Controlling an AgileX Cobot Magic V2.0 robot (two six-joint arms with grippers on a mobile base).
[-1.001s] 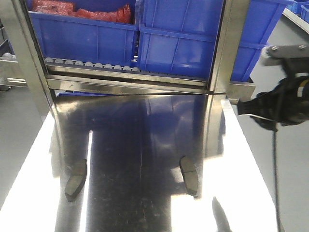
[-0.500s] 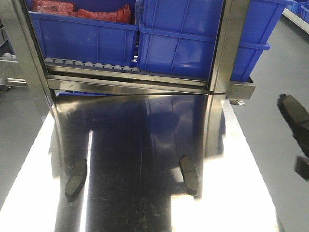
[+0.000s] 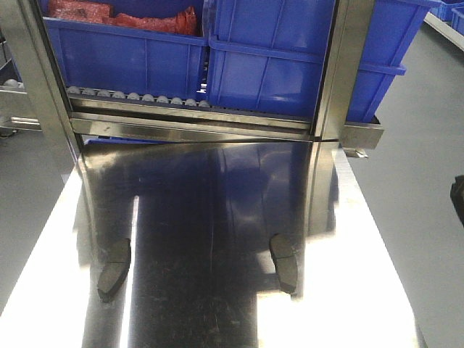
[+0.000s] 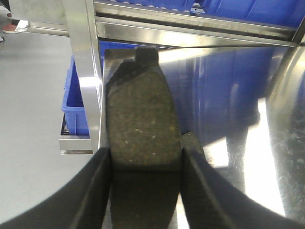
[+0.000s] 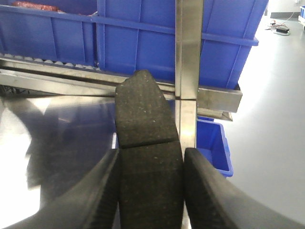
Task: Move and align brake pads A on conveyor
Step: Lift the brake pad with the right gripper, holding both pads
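Observation:
Two brake pads lie on the shiny steel table in the front view, one at the left [image 3: 114, 270] and one at the right [image 3: 284, 262]. My left gripper [image 4: 143, 164] is shut on a third dark pad [image 4: 142, 119], which points away from it above the table's left edge. The left table pad [image 4: 192, 142] shows just beyond it. My right gripper [image 5: 150, 164] is shut on another grooved pad [image 5: 144, 117] above the table's right edge. Only a dark sliver [image 3: 458, 194] of the right arm shows in the front view. The conveyor is the steel table.
Blue bins [image 3: 268, 58] sit on a roller rack behind the steel table [image 3: 210, 188]. Steel uprights [image 3: 333, 72] stand at the table's back corners. Lower blue bins sit beside the table on the left [image 4: 76, 107] and the right [image 5: 217, 145]. Grey floor lies on both sides.
The right arm with its pad has risen and moved right, almost out of the front view. The two pads on the steel table have not moved.

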